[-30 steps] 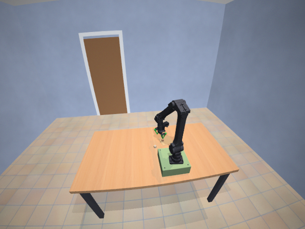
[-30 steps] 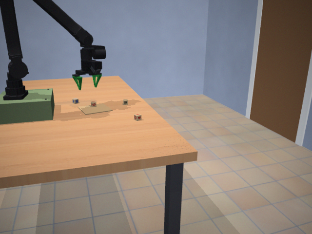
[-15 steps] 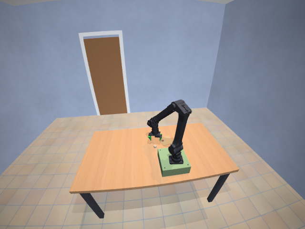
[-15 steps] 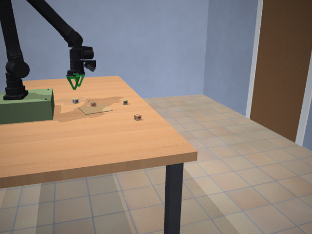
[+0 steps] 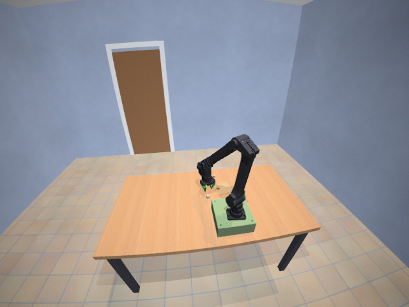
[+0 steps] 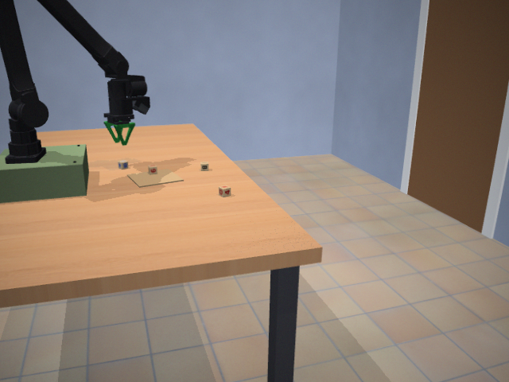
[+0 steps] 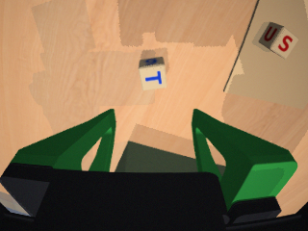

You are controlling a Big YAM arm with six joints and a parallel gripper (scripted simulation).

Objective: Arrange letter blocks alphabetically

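I have the arm [image 5: 244,170] [image 6: 79,33] bent out over the tabletop [image 5: 158,211] [image 6: 164,230] [image 7: 101,77], its hand [image 5: 208,189] [image 6: 120,142] [image 7: 153,115] raised above the wood and pointing down. The green fingers stand moderately wide apart, with nothing between them. In my wrist view, the block with a blue T [image 5: 208,196] [image 6: 122,165] [image 7: 152,78] lies just ahead of the fingertips, off the mat [image 5: 224,188] [image 6: 160,180] [image 7: 289,72]; the T faces me almost upright. The block with a red S [image 5: 218,187] [image 6: 152,169] [image 7: 283,42] sits on the mat near one edge, with a red U on a side face.

From the exterior view I see two more blocks, both off the mat and apart from each other. One has a black mark [image 6: 203,166] on its side; the other shows a red heart [image 6: 224,191]. Their top faces are too small for me to read. The mat lies flat, partly in shadow, near the green box [image 5: 222,211] [image 6: 44,178] that carries the arm. I see no row of three on the mat.

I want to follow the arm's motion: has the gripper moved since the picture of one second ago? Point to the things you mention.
Yes. In the top view, the gripper [image 5: 208,187] [image 6: 120,142] [image 7: 153,115] moved left, away from the mat [image 5: 225,188] [image 6: 158,179] [image 7: 274,79].
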